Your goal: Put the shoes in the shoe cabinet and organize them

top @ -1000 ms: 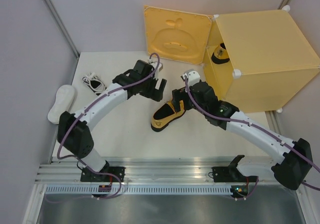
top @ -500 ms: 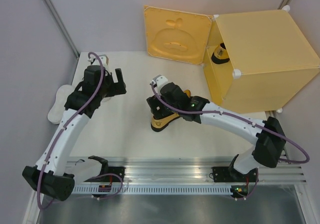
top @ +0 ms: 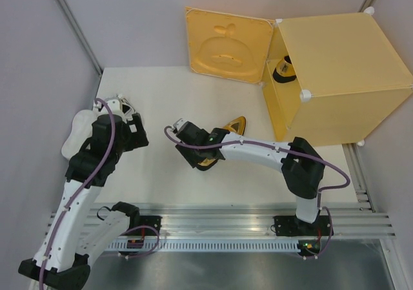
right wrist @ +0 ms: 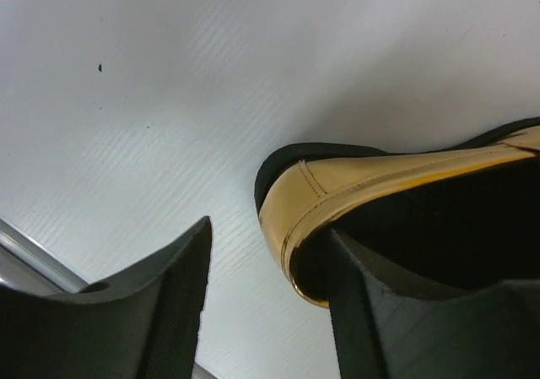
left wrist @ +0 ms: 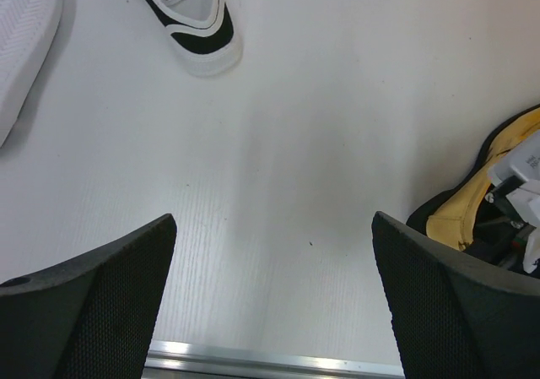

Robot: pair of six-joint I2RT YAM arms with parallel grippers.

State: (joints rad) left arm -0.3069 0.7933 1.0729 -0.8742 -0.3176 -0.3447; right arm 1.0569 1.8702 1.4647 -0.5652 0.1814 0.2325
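Note:
A gold shoe [top: 233,125] lies on the table, its heel [right wrist: 321,202] under my right gripper [top: 193,153]. In the right wrist view one finger [right wrist: 396,311] sits inside the shoe behind the heel wall. The other finger [right wrist: 152,303] stands outside, a gap away, so the right gripper [right wrist: 270,252] is open around the heel. A second gold shoe [top: 282,70] stands inside the yellow shoe cabinet [top: 342,77], whose door [top: 226,44] is swung open. My left gripper [top: 128,134] is open over bare table [left wrist: 274,295]. A white shoe [top: 77,132] lies at the far left, and a black-trimmed white shoe [left wrist: 190,16] beside it.
Grey walls close in the table on the left and at the back. An aluminium rail [top: 213,222] runs along the near edge. The cabinet takes up the back right corner. The right arm [top: 258,151] stretches low across the middle of the table.
My left arm has swung back left, away from the gold shoe. My right gripper has moved left along the shoe to its heel, and its jaws have narrowed.

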